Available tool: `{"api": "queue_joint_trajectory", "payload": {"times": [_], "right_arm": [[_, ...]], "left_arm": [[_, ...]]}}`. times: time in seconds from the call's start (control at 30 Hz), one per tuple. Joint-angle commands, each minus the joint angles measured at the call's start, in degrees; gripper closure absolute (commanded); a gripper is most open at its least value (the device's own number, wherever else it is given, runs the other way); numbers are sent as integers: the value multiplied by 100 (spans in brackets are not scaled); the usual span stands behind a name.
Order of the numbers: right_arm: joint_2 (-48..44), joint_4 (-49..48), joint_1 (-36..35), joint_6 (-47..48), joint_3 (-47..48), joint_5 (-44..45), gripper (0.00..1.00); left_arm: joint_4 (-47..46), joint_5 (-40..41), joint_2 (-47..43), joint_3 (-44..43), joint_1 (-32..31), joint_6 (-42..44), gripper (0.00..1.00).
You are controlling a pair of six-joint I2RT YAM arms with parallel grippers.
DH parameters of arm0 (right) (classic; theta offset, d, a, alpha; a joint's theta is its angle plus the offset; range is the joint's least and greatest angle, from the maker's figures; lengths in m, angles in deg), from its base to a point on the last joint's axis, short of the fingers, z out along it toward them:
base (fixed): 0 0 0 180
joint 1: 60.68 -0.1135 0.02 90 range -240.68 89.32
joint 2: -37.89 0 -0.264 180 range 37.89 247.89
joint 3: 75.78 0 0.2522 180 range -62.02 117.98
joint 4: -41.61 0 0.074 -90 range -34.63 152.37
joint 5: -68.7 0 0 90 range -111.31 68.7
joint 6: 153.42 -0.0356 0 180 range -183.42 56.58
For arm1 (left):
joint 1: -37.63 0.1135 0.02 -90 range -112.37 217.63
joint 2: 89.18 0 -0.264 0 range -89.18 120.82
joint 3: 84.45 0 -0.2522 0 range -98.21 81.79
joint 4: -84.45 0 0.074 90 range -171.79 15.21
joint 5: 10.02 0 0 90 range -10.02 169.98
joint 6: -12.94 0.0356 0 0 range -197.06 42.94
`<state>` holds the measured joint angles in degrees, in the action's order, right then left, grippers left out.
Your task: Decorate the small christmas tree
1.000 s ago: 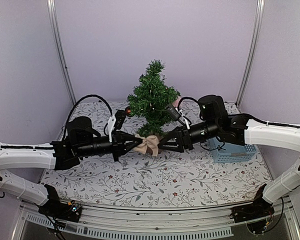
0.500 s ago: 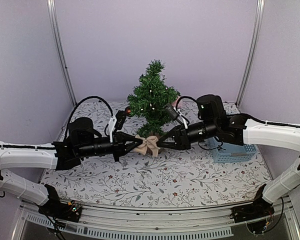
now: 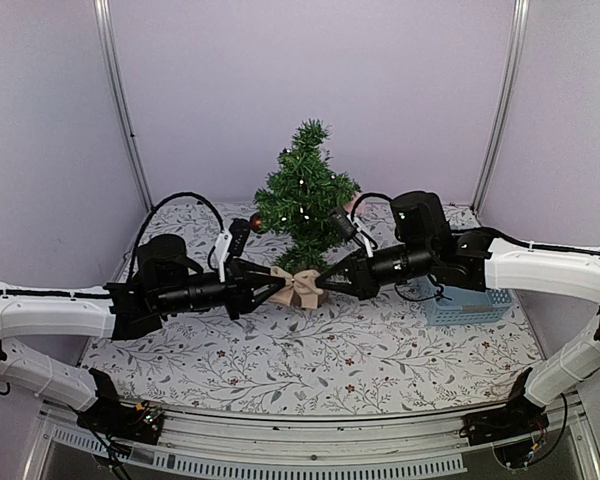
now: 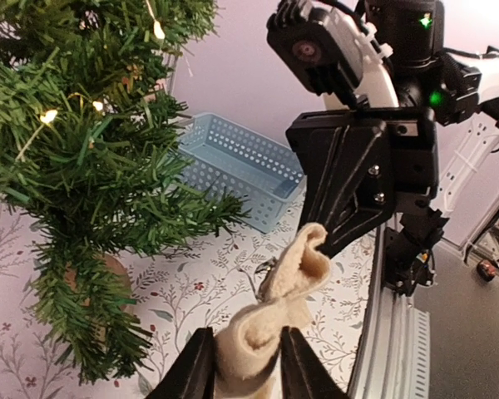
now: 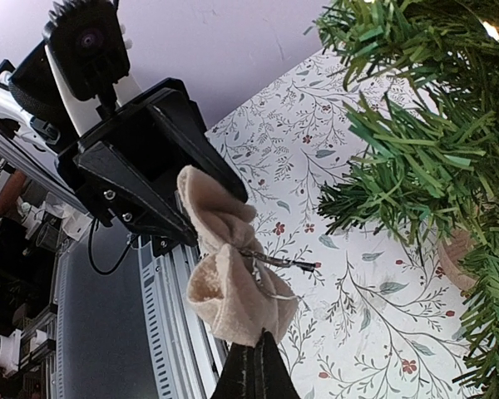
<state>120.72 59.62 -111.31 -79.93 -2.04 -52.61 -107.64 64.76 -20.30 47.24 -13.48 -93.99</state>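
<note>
The small christmas tree stands lit at the back middle of the table, and its branches fill the left wrist view and the right wrist view. A beige fabric bow hangs in front of its base between both grippers. My right gripper is shut on one loop of the bow, its fingers pressed together. My left gripper has its jaws parted on either side of the other loop. A thin wire tie sticks out from the bow's middle.
A light blue plastic basket sits on the floral cloth at the right, behind my right arm, and shows in the left wrist view. A small red ornament hangs at the tree's left side. The tree's wooden base stands close to the bow.
My right gripper has closed onto the bow's right loop. My left gripper, shut on the bow before, has spread its jaws. Both arms stay nearly in place.
</note>
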Motion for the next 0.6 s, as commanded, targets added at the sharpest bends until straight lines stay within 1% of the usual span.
{"api": "queue_joint_trajectory", "payload": {"times": [0.0, 0.2, 0.37, 0.4, 0.47, 0.57], "right_arm": [[31, 58, -31, -68, 86, 263, 100], [-11, 67, -26, -36, 58, 300, 100], [-51, 91, -28, -27, 29, 307, 100], [-49, 100, -33, -27, 30, 320, 100], [-47, 111, -31, -27, 27, 367, 100], [6, 191, -26, -44, 104, 457, 100]], "left_arm": [[78, 273, 24, 11, 101, -107, 64], [38, 172, 195, 8, 119, -72, 65], [-163, 152, 223, 250, 160, -141, 66], [-191, 144, 222, 275, 163, -133, 68], [-248, 96, 235, 275, 163, -104, 78], [-285, 12, 279, 183, 163, -53, 98]]}}
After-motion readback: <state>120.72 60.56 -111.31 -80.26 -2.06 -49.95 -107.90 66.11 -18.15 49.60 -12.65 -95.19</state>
